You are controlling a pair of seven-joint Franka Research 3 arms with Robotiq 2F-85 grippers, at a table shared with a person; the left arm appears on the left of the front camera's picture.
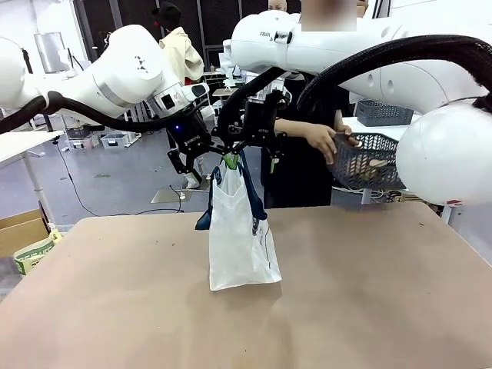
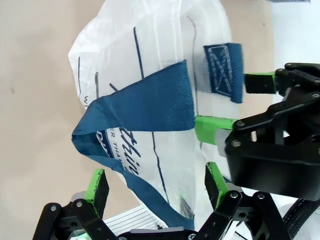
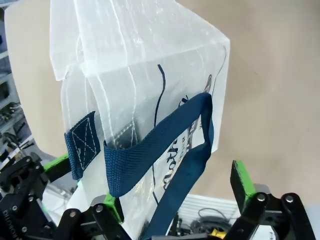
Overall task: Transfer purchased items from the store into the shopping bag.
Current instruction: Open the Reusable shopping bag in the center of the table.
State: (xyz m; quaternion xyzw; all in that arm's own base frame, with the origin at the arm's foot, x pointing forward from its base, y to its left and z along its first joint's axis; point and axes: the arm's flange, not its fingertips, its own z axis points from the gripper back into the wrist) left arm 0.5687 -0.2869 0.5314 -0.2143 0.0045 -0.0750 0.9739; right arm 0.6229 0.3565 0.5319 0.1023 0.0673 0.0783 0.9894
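Observation:
The white shopping bag [image 1: 242,246] with navy strap handles stands upright in the middle of the table. Both grippers meet at its top. My left gripper [image 1: 196,163] is open, and in its wrist view its fingers [image 2: 97,186] straddle a navy strap [image 2: 145,102] and the bag's rim [image 2: 156,185]. My right gripper [image 1: 250,154] is open too, with the other strap [image 3: 150,145] running between its green pads [image 3: 242,181]. Beyond the table a person's hand [image 1: 327,141] holds the dark grey lattice basket, the store [image 1: 369,157]. Brownish purchased items [image 1: 377,164] show dimly through its side.
The brown table [image 1: 361,300] stretches bare around the bag. A cardboard box [image 1: 19,231] sits on the floor at the left. A second grey basket [image 1: 383,113] rests on a table behind the person. The right arm's black hose [image 1: 384,54] arcs over the scene.

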